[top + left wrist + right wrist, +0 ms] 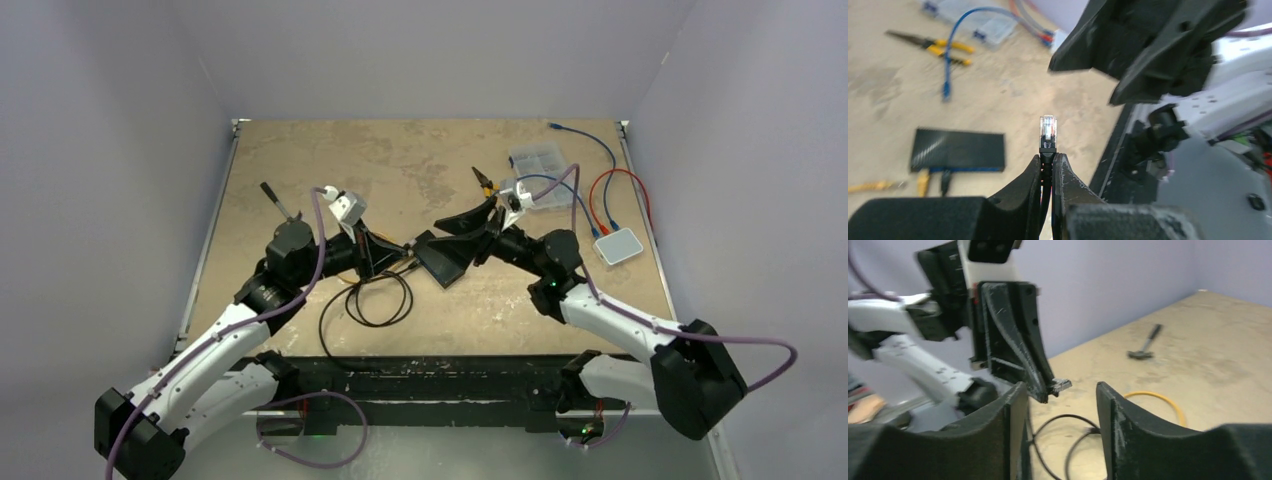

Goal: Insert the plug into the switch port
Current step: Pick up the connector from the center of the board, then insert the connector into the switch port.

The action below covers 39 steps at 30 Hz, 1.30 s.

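**Operator:** What have my left fingers got?

**Spotter:** Your left fingers [1034,182] are pinched tight on a black cable [1046,167], just under the clear plug [1048,131]. The plug stands up past their tips, off the surface [898,95].

**Operator:** And the right?

**Spotter:** Your right fingers [1128,435] stand well apart and grip nothing. Their camera shows the plug and the left tips just beyond the gap.

**Operator:** Where is the switch?

**Spotter:** Only your left wrist view shows it plainly. The black switch [958,149] lies flat on the surface, left of the plug and apart from it. Pliers [943,46] and a blue cable [955,35] lie farther off. The right wrist view shows the black cable looping on the surface below, with a hammer [1145,342] beyond. From above your arms meet mid-surface, but the plug is only a small speck there.
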{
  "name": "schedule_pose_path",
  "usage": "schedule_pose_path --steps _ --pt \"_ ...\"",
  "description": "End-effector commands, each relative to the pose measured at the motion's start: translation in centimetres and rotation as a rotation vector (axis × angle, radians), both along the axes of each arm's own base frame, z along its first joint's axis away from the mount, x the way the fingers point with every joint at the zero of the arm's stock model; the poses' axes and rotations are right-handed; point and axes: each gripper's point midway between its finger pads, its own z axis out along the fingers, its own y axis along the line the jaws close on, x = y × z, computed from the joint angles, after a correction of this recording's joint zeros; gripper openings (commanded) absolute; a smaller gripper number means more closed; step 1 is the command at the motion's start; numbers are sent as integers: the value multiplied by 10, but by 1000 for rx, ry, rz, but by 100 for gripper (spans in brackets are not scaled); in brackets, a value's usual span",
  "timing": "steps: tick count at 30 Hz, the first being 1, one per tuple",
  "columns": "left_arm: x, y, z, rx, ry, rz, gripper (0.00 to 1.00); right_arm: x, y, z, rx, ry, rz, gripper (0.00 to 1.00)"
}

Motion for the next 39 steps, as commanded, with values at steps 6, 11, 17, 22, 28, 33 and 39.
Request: schedule_pose_path --steps 6,11,17,22,28,33,39 --pt "29 47 -78 383 117 281 0 77 -51 -96 -413 182 -528 82" --pt "35 57 -95 467 153 347 0 82 -70 -145 -575 275 -617 97" --pt "37 55 -114 545 177 382 0 76 -62 -192 -705 357 -575 99" --pt "36 49 -123 563 175 386 0 75 -50 -223 -797 411 -552 99" --pt "35 44 -133 559 180 367 0 77 -44 -244 -852 415 -565 99" --pt "31 36 -146 552 182 336 0 70 -28 -250 -890 371 -533 99" --pt "26 33 -163 557 191 325 0 56 -15 -266 -955 372 -513 98"
